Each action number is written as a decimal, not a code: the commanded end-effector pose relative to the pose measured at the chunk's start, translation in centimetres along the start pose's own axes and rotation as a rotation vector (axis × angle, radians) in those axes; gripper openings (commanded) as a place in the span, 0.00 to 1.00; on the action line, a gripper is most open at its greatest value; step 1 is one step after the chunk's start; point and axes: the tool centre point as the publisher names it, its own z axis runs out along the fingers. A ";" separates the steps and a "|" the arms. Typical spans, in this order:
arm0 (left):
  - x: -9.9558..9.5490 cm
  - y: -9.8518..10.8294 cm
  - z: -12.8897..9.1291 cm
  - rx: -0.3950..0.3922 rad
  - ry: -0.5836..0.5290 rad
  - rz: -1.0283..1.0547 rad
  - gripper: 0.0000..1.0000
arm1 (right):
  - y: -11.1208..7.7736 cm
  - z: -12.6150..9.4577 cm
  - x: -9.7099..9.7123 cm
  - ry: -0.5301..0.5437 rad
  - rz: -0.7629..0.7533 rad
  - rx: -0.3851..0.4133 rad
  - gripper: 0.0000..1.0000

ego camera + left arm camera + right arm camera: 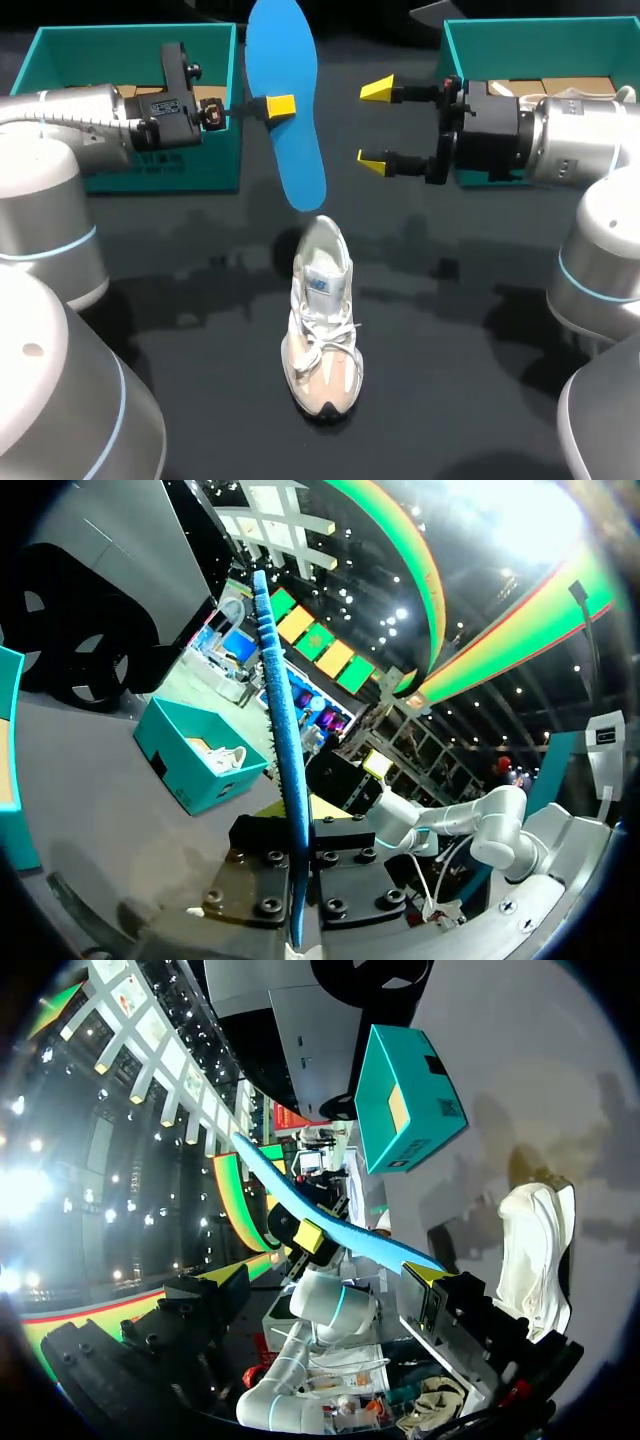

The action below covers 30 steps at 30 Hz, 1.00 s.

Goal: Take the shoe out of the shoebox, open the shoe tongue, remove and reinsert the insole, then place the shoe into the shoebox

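While left claw [272, 106] pinches blue insole [285, 60], right claw [377, 126] gapes, shoebox label [160, 162] illegible

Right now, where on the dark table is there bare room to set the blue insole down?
Bare dark table lies on both sides of the white lace-up shoe and in front of its toe. Crowded: the gap between the left teal cardboard shoebox and the right shoebox, where the left gripper holds the blue foam insole and the open right gripper hangs.
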 end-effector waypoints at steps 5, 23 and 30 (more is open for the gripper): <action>-0.4 -0.7 -1.1 0.076 0.037 0.296 0.00 | 0.0 0.3 0.0 -0.002 0.001 -0.002 1.00; 0.9 -1.1 -2.2 0.159 0.035 0.616 0.00 | 0.0 0.3 0.0 -0.002 0.001 -0.002 1.00; 0.9 -0.9 -2.1 0.206 0.040 0.753 0.00 | 0.0 0.3 0.0 -0.002 0.001 -0.002 1.00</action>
